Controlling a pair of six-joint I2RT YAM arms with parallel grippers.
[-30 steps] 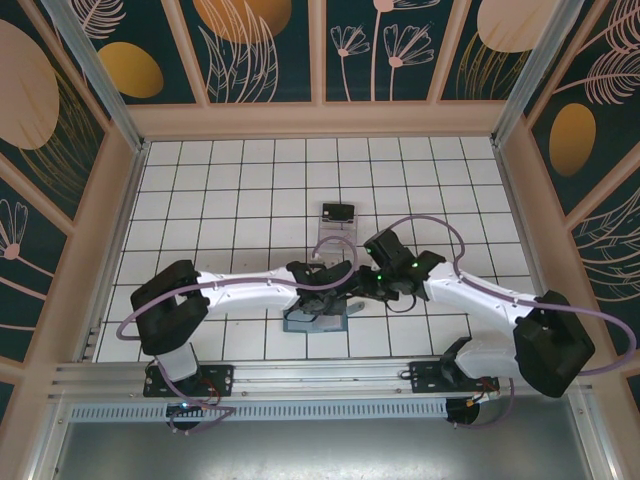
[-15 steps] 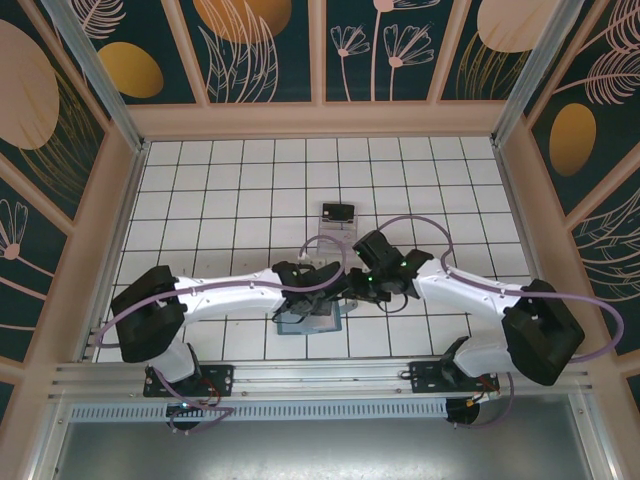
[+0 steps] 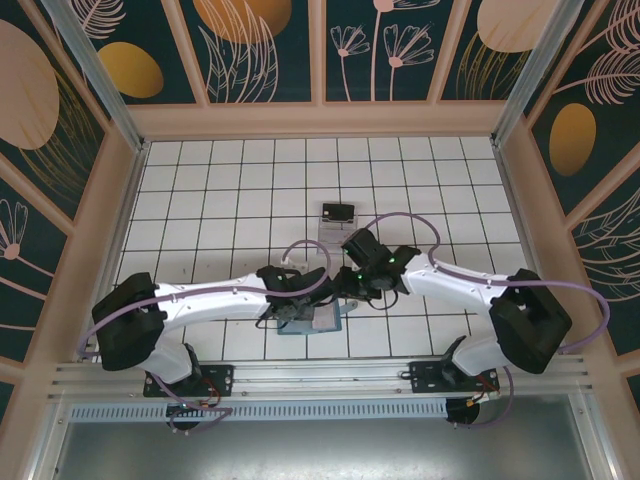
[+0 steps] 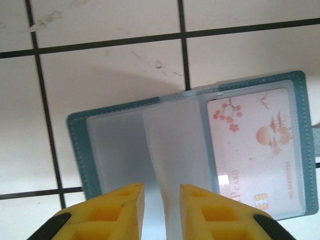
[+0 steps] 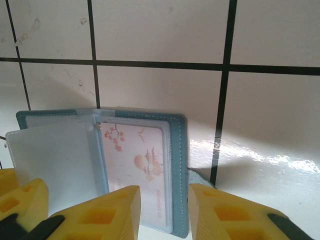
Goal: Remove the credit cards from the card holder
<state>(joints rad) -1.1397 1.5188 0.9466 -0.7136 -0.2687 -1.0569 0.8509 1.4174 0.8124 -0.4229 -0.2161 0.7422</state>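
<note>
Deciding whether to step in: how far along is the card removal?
Done: the card holder lies open, and one dark card sits on the clear tray beyond it. In hand: the left gripper straddles a clear sleeve; the right gripper straddles the holder's card-side edge. Left: the pink blossom card is still in its pocket.

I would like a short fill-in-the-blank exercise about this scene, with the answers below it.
The card holder lies ____ on the tiled table. The left pincer has ____ fingers. In both wrist views, the credit card sits in the holder's ____ half.
Answers: open; yellow; right.
</note>
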